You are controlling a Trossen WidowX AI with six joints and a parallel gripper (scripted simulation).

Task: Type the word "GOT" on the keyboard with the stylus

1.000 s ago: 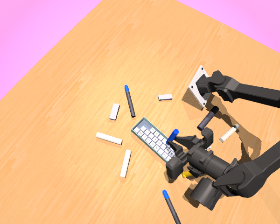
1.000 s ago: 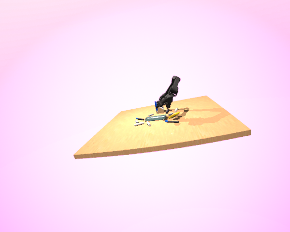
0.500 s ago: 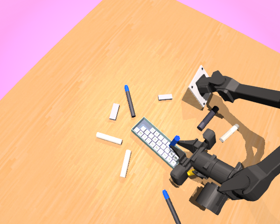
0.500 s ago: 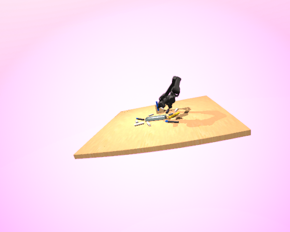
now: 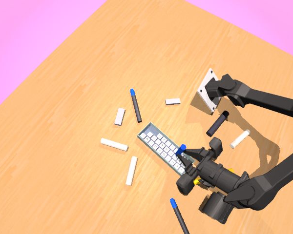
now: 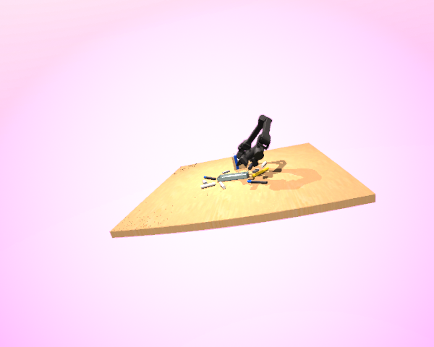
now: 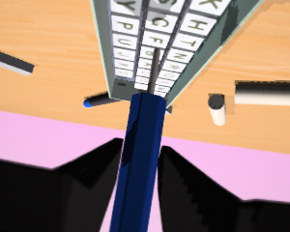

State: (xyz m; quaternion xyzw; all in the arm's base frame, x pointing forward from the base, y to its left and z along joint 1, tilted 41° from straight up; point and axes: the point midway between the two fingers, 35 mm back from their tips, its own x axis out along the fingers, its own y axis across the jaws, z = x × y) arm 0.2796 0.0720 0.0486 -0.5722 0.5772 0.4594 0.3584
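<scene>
Blue marks the handle of the slim stylus that we see from above clenched in the black two-fingered claw, which reaches low over the right end of the small grey-framed keyboard with white keys. The keyboard lies aslant on the pale wooden worktop. Around it we count four white blocks, a dark blue-tipped pen just above its left end, another blue-tipped pen near the lower edge, a dark cylinder and a white cylinder to the right. The arm's white base plate stands further back.

From the exterior view we see the black arm folded over the cluster of small things on the worktop, the claw low by the keyboard; finer detail is too small to tell.

Through the wrist camera we look along the blue stylus, gripped between the dark fingers. Its thin grey tip points at the keyboard's middle rows, ending by the F key, just below G; we cannot tell whether it touches.
</scene>
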